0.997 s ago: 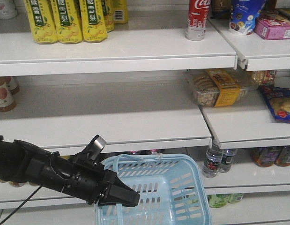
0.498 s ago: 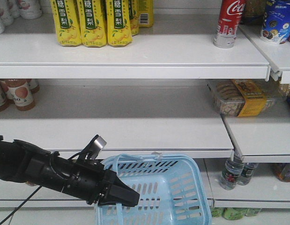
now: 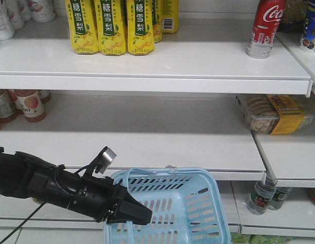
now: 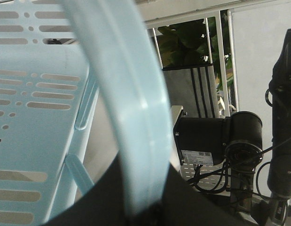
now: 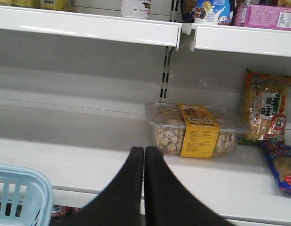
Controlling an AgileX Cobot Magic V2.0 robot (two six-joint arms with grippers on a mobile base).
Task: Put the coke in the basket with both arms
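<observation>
The coke (image 3: 265, 28), a slim red bottle with white script and a silver base, stands upright on the top shelf at the far right. Low in the front view, the light blue basket (image 3: 198, 213) hangs in front of the bottom shelves. My left gripper (image 3: 143, 215) is shut on the basket's loop handle (image 4: 131, 117), which runs up between the black fingers (image 4: 103, 197) in the left wrist view. My right gripper (image 5: 144, 151) is shut with nothing in it, pointing at the middle shelf. A corner of the basket (image 5: 18, 193) shows at its lower left.
Yellow drink cartons (image 3: 111, 25) line the top shelf at left. A clear snack box with a yellow label (image 3: 277, 114) lies on the middle shelf at right, just beyond my right fingertips (image 5: 194, 129). Snack packets (image 5: 265, 113) lie further right. Small bottles (image 3: 25, 104) stand at left.
The shelves and their goods have slid right in the front view, the coke with them. My left arm and the basket keep their place in the frame.
</observation>
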